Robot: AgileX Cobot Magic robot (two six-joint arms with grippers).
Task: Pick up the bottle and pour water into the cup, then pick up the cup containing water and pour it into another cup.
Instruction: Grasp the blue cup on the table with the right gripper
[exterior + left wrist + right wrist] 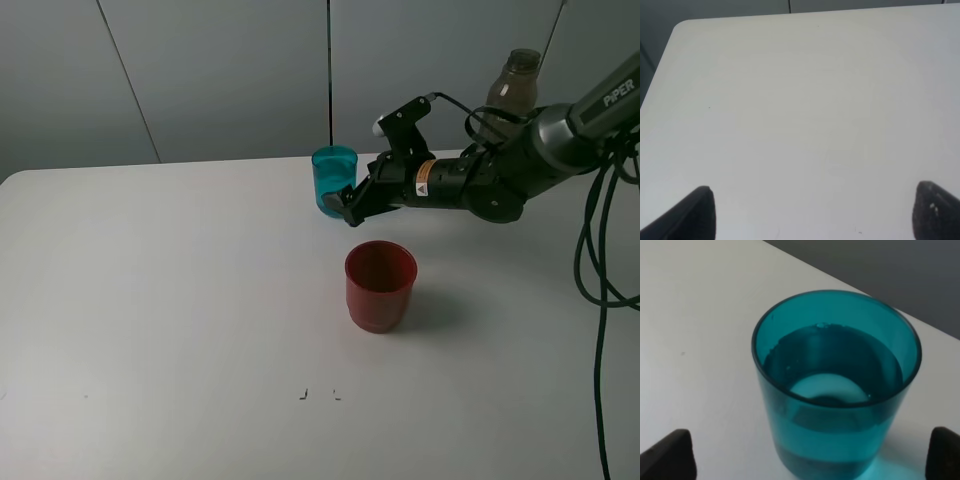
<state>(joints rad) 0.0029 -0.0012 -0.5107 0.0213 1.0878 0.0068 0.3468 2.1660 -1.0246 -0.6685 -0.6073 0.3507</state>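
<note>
The teal cup stands upright at the table's back middle; in the right wrist view the cup holds water about halfway up. My right gripper is open, its fingertips spread wide on either side of the cup's base without touching it. The red cup stands upright in front of it, nearer the camera. The bottle stands at the back right, partly hidden behind the right arm. My left gripper is open over bare table, out of the exterior view.
White table with a rounded far-left corner. Grey wall panels stand behind. Black cables hang at the right edge. Two small dark marks lie near the table's front.
</note>
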